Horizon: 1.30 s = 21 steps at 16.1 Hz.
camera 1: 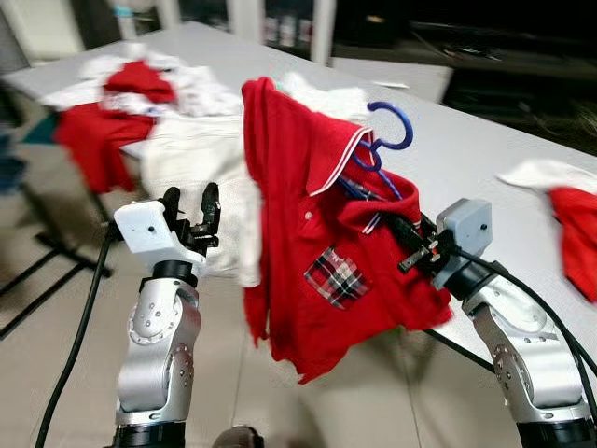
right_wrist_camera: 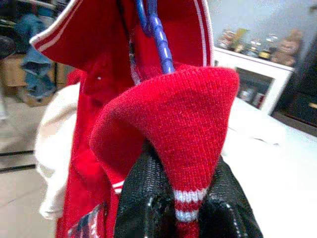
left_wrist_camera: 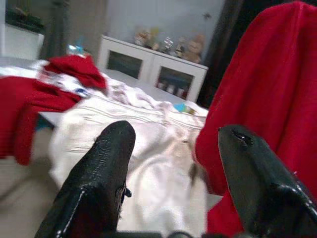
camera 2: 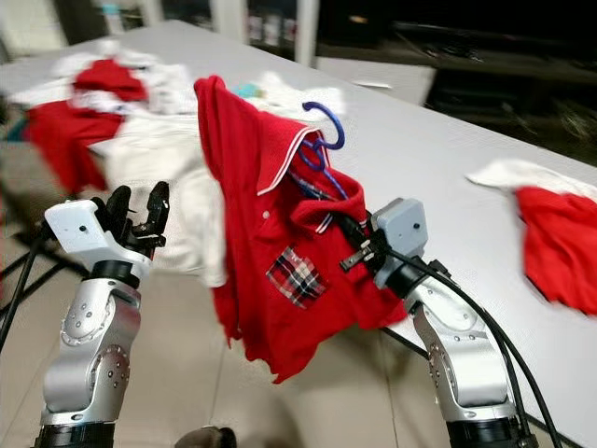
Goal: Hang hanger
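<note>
- A long pale grey counter (camera 1: pixel 466 159) runs behind both arms, over a tiled floor (camera 1: pixel 56 345).
- Beyond the left tool (camera 1: pixel 191 217), the counter carries a heap of white clothes (camera 1: pixel 191 154) and red clothes (camera 1: pixel 103 135), some drooping over the edge.
- Out past the right tool (camera 1: pixel 410 245), another red garment (camera 1: pixel 576 238) lies on the counter beside a white one (camera 1: pixel 536 173).
- In the wrist views, a white cabinet (left_wrist_camera: pixel 153 69) with small ornaments on top stands against the far wall.
- The red polo shirt (camera 1: pixel 312 252) has white-striped collar trim and a plaid chest pocket (camera 1: pixel 334 277); it hangs on a blue hanger (camera 1: pixel 384 140) whose hook rises above the collar.
- The shirt hangs in the air between the two tools, in front of the counter edge.
- The right tool is closed on the shirt's red collar fold, with the hanger's blue stem just above its fingers (right_wrist_camera: pixel 143 198).
- The left tool stands spread wide and holds nothing, just beside the shirt's shoulder.
</note>
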Available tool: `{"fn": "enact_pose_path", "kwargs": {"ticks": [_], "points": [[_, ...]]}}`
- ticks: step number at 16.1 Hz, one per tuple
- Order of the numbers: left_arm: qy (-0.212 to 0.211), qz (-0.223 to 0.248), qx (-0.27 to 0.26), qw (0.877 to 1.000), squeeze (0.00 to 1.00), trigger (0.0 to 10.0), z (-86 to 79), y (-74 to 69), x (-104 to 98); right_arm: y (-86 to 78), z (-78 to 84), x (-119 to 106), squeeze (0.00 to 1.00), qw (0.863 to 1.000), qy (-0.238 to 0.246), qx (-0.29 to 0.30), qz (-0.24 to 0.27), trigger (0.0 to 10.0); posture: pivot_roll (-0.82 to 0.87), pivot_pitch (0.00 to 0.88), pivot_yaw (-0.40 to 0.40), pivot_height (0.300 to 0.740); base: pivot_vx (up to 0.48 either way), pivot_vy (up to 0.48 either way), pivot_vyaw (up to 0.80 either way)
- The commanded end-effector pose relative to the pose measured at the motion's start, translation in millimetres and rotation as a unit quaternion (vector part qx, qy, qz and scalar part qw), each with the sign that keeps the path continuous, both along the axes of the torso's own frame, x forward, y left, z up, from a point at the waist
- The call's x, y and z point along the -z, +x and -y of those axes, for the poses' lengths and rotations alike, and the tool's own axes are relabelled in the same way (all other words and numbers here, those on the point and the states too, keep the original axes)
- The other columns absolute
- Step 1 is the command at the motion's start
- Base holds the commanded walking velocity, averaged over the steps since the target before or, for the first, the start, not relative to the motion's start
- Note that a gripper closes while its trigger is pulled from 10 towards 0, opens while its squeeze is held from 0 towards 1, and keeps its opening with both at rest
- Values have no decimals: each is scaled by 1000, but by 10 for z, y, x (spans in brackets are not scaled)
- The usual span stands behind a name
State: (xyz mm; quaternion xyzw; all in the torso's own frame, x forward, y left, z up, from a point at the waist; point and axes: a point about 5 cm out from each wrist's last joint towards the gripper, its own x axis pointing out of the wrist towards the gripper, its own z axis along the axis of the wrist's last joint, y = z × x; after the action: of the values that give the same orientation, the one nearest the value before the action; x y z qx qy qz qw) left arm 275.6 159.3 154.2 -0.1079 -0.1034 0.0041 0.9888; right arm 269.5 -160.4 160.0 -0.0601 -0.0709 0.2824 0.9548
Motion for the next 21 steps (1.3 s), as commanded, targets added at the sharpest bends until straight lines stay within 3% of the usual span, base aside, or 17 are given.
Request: {"fn": "enact_pose_path", "kwargs": {"ticks": [1, 21], "points": [[6, 7, -2, 1000, 0, 10000, 40, -6, -31, -16, -24, -120, 0, 1000, -5, -10, 27, 10000, -36, 0, -7, 740, 0, 0, 800], [17, 15, -3, 1000, 0, 10000, 107, 52, -49, 12, -22, -109, 0, 999, -17, -20, 21, 10000, -41, 0, -9, 740, 0, 0, 800]]}}
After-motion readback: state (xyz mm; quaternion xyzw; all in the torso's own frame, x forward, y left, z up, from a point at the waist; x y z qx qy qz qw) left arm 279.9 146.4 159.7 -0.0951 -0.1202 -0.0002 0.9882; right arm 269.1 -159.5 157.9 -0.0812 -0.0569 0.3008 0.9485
